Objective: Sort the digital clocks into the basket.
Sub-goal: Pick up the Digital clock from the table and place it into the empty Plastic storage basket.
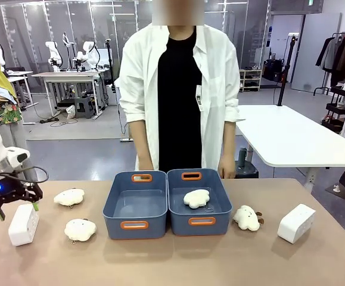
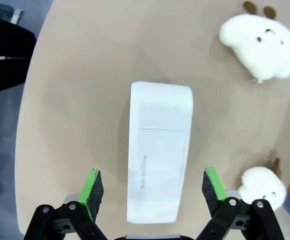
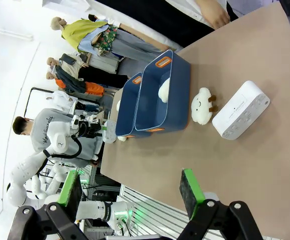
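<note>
The left tool (image 1: 17, 210) stands wide open over the bench's left end. Its green pads (image 2: 91, 187) sit on either side of the left clock (image 2: 160, 150), with a gap on each side. This clock is a plain white block with rounded corners, lying flat and lengthwise between the fingers, with small grey print along one edge. Just beyond the tool to its right lie two cream plush clouds (image 1: 69, 196) (image 1: 80, 229), one farther back and one nearer.

The bench (image 1: 172, 262) is smooth tan with a rounded edge. Behind it are a grey floor, a white table (image 1: 291, 140) and a clothes rack (image 1: 339, 56) at far right. A person (image 1: 178, 89) in a white shirt stands at the far side, hands near the bench edge.

Well to the right of the left tool, two blue bins with orange handle slots stand touching side by side. The left basket (image 1: 114, 205) has a bare floor. The right basket (image 1: 222, 205) holds one plush cloud (image 1: 196, 198).

Another plush cloud (image 1: 246, 217) lies just right of the bins. The right clock (image 3: 241, 110), white with small marks on its face, lies ahead of the right tool (image 3: 129, 187), well apart from it. That tool hangs wide open with nothing between its fingers.
</note>
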Robot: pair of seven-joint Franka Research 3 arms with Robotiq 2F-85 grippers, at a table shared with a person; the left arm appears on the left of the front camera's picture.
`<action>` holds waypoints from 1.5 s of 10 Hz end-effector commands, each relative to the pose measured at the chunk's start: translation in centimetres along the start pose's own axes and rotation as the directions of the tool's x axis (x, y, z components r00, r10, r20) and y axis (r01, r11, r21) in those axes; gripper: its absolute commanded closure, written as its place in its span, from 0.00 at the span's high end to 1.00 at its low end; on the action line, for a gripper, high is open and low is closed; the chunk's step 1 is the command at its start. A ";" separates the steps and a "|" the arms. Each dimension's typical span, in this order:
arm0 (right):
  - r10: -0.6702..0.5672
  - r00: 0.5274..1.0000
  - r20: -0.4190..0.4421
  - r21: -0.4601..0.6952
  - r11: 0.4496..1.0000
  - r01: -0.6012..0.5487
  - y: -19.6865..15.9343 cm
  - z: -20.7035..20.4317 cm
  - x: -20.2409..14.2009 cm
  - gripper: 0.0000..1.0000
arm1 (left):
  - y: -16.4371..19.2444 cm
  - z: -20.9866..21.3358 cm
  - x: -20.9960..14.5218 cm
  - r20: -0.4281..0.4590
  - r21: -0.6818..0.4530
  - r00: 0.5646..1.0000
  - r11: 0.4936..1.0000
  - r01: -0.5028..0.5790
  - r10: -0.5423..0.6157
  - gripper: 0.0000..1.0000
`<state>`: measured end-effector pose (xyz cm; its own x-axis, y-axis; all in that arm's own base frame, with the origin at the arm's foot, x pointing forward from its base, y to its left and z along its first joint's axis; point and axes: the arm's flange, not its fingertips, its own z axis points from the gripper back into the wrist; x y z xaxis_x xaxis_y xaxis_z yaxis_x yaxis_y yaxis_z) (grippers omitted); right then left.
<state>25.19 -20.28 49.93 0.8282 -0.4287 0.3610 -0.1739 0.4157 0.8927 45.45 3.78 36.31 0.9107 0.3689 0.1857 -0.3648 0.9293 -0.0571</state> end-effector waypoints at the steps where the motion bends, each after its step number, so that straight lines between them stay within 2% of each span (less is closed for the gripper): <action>1: 0.012 1.000 0.003 0.012 1.000 -0.012 0.2 0.3 -0.2 1.00 | -0.4 -1.7 -0.8 0.010 0.032 1.000 0.999 0.002 -0.002 1.00; 5: 0.012 1.000 0.003 0.012 1.000 -0.012 0.2 0.3 -0.2 1.00 | -0.6 -3.9 -1.5 0.049 0.017 0.999 1.000 0.017 -0.018 1.00; 6: 0.012 1.000 0.003 0.012 1.000 -0.012 0.2 0.3 -0.2 1.00 | -0.5 -4.0 -1.4 0.057 0.029 0.998 0.999 0.026 -0.027 0.79; 7: 0.012 1.000 0.003 0.012 1.000 -0.012 0.2 0.3 -0.2 1.00 | -0.3 -4.0 -1.4 0.062 0.033 0.997 0.999 0.039 -0.041 0.42; 8: 0.012 1.000 0.003 0.012 1.000 -0.012 0.2 0.3 -0.2 1.00 | -0.2 -3.9 -1.2 0.060 0.034 0.997 0.999 0.042 -0.044 0.19; 9: 0.012 1.000 0.003 0.012 1.000 -0.012 0.2 0.3 -0.2 1.00 | 0.0 -3.8 -1.0 0.062 0.046 0.997 0.998 0.049 -0.051 0.00; 11: 0.012 1.000 0.003 0.012 1.000 -0.012 0.2 0.3 -0.2 1.00 | 0.2 -3.6 -1.0 0.066 0.055 0.996 0.996 0.063 -0.067 0.00; 12: 0.012 1.000 0.003 0.012 1.000 -0.012 0.2 0.3 -0.2 1.00 | 0.1 -3.4 -1.0 0.067 0.052 0.995 0.996 0.071 -0.074 0.03; 13: 0.012 1.000 0.003 0.012 1.000 -0.012 0.2 0.3 -0.2 1.00 | 0.1 -3.1 -1.1 0.064 0.050 0.995 0.996 0.078 -0.082 0.00; 15: 0.012 1.000 0.003 0.012 1.000 -0.012 0.2 0.3 -0.2 1.00 | 0.6 -0.9 -1.2 0.041 0.034 0.991 0.991 0.129 -0.131 0.00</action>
<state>25.18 -20.28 49.93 0.8281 -0.4288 0.3610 -0.1740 0.4157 0.8927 45.11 3.41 33.49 0.9306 0.2829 0.2323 -0.2887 0.9574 -0.0097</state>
